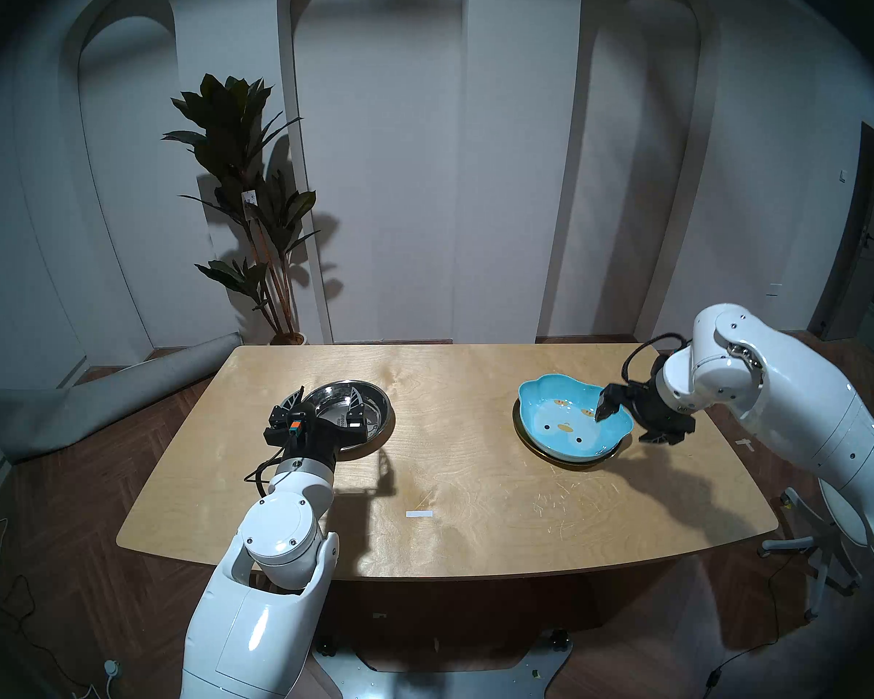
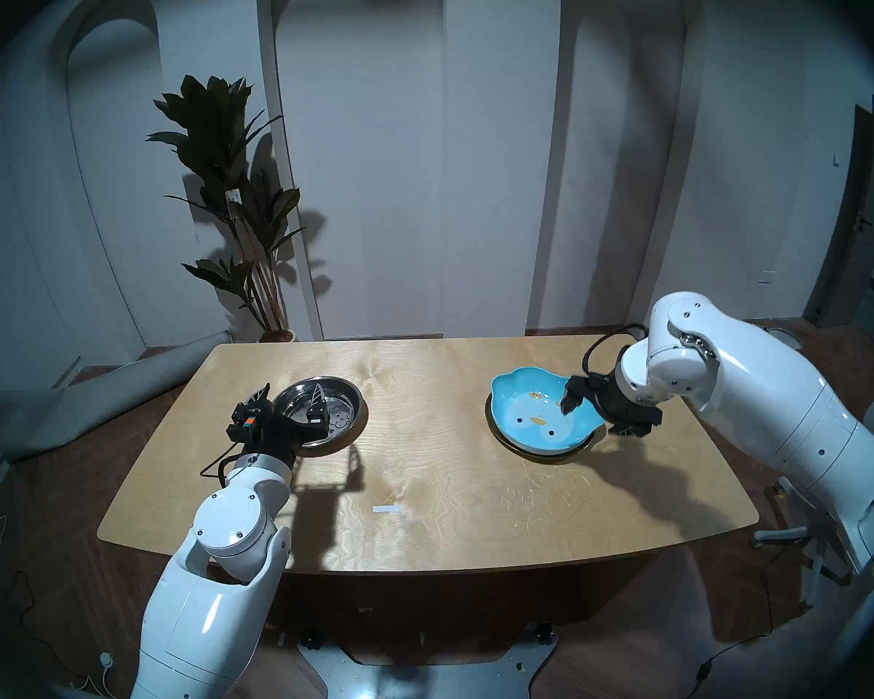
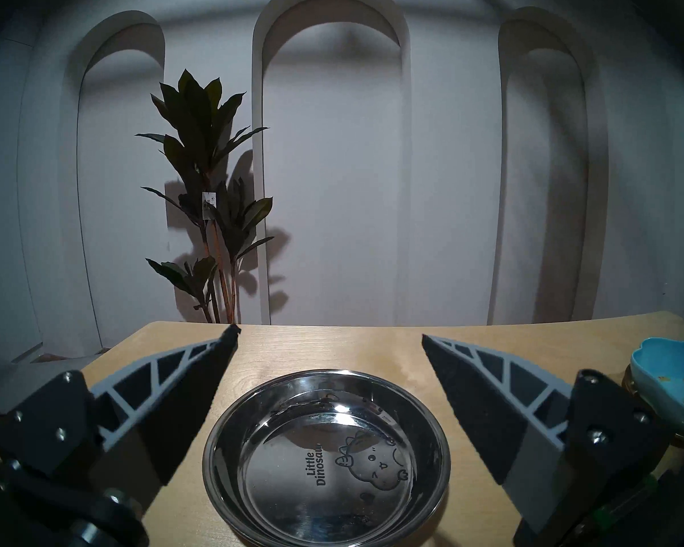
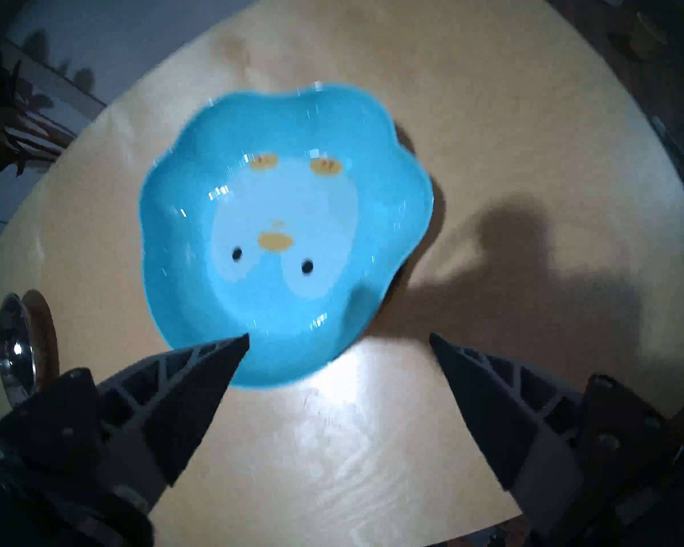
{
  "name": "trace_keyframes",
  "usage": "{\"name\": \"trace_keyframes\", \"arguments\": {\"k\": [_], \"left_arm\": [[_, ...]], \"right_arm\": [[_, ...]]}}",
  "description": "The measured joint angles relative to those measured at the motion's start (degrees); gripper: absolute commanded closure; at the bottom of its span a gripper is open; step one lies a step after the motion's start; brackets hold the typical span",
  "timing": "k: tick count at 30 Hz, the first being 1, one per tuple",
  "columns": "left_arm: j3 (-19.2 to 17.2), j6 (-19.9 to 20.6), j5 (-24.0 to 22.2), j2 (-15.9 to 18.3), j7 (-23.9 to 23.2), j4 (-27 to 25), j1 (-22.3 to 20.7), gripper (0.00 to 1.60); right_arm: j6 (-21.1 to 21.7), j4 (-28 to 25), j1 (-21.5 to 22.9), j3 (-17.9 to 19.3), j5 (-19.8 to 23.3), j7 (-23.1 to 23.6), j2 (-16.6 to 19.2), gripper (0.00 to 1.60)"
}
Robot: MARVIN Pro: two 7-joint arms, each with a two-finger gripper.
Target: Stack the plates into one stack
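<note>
The steel dish (image 3: 327, 456) sat on the tabletop (image 1: 445, 486), left of the blue chick-face dish (image 1: 571, 423), which rested on the gold plate (image 1: 566, 460). Left gripper (image 3: 329, 334) and right gripper (image 4: 338, 337) held their jaws wide, empty.

Both arms wear glossy white rounded shells with small dark screws; black cables loop at each wrist. The left gripper (image 1: 327, 401) and right gripper (image 1: 626, 420) are black — grey-ribbed fingers (image 3: 182, 372), apparently dark-padded.
</note>
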Motion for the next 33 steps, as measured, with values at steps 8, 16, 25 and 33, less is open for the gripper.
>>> {"name": "trace_keyframes", "arguments": {"k": [8, 16, 25, 33], "left_arm": [[-1.1, -0.7, 0.5, 0.2, 1.1, -0.5, 1.3, 0.0], [-1.8, -1.5, 0.9, 0.4, 2.2, -0.7, 2.8, 0.0], [0.4, -2.8, 1.3, 0.4, 2.1, -2.1, 3.8, 0.0], [2.8, -4.0, 1.4, -0.2, 1.0, -5.5, 3.6, 0.0]], "right_arm": [[0.0, -1.7, 3.7, 3.2, -9.6, 3.3, 0.7, 0.0], [-1.8, 2.0, 2.7, -0.9, -21.5, 8.2, -1.3, 0.0], [-5.9, 6.7, 1.6, -4.9, -32.1, 14.7, -3.6, 0.0], [-8.6, 7.6, 1.7, -7.7, -41.7, 21.7, -3.4, 0.0]]}}
